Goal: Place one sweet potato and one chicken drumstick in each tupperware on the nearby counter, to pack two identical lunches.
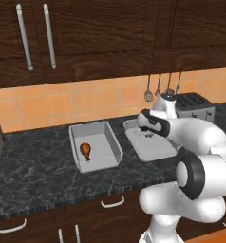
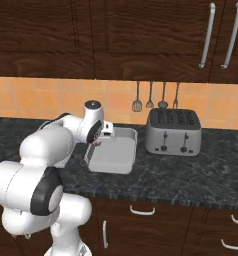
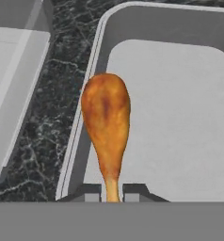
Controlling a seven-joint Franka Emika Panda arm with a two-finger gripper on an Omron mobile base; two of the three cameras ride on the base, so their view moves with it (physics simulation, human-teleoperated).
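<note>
One drumstick (image 1: 86, 151) lies in the left tub (image 1: 95, 145) on the counter (image 1: 34, 168), the gripper (image 3: 112, 192) pinches a second drumstick (image 3: 106, 122) by its thin end over the right tub (image 2: 112, 150), and I see no sweet potatoes packed yet.

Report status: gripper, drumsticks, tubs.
Gripper shut on second drumstick, hanging over right tupperware. First drumstick lies in left tupperware. Nothing in the way.
</note>
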